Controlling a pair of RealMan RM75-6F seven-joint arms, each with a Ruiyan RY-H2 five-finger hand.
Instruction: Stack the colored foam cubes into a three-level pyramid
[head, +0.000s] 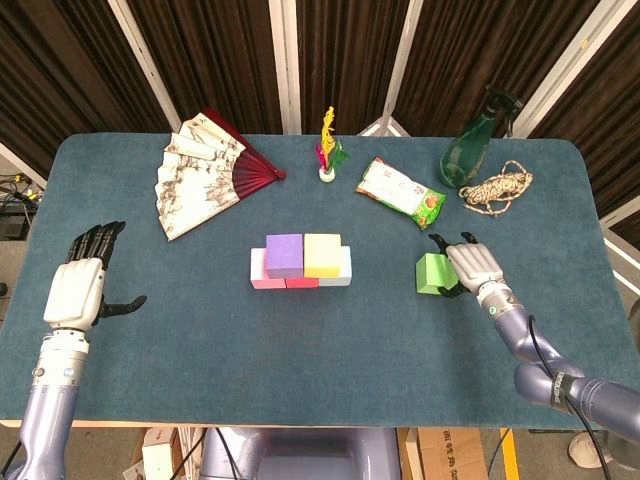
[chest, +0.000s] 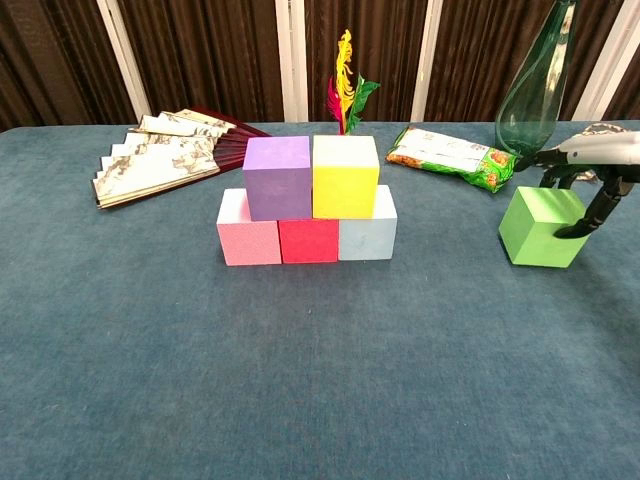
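At the table's middle a pink cube (chest: 248, 240), a red cube (chest: 308, 240) and a light blue cube (chest: 367, 237) form a row. A purple cube (chest: 277, 178) and a yellow cube (chest: 345, 176) sit on top of them. To the right, a green cube (chest: 538, 228) (head: 432, 273) rests on the cloth. My right hand (head: 472, 264) (chest: 595, 160) grips it, fingers over its far side and thumb on its right face. My left hand (head: 78, 285) hovers open near the table's left edge, holding nothing.
A folding fan (head: 205, 180) lies at the back left. A feathered shuttlecock (head: 328, 150), a snack bag (head: 400, 192), a green glass bottle (head: 470, 145) and a coil of rope (head: 497, 188) stand along the back.
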